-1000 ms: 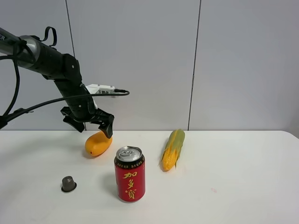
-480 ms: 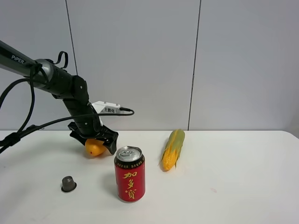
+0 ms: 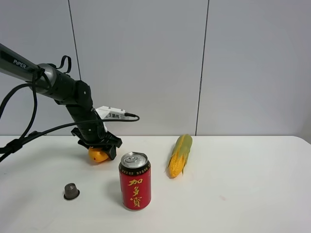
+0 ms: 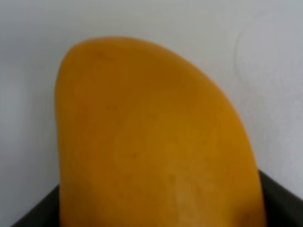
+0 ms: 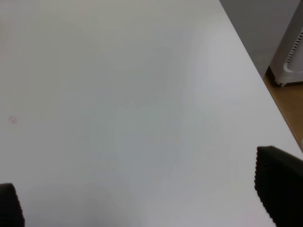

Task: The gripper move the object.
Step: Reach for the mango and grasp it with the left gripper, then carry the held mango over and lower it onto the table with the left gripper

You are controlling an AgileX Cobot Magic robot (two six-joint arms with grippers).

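The object, a smooth orange-yellow mango [image 3: 98,155], lies on the white table [image 3: 243,184] at the back left. My left gripper [image 3: 98,147], a black claw on a thick black arm, is down over it, with a jaw hugging each side. In the left wrist view the mango [image 4: 151,142] fills the frame, with black jaw edges at both lower corners. My right gripper [image 5: 144,198] shows only in the right wrist view. Its fingertips [image 5: 279,184] are wide apart over bare table and hold nothing.
A red drink can [image 3: 134,180] stands just in front and right of the mango. A yellow-green corn cob [image 3: 180,155] lies right of the can. A small dark cap [image 3: 71,191] sits front left. The right wrist view shows the table's edge and floor [image 5: 284,109].
My left gripper came down from above the mango onto it, then its jaws drew in against the fruit. The mango stays on the table.
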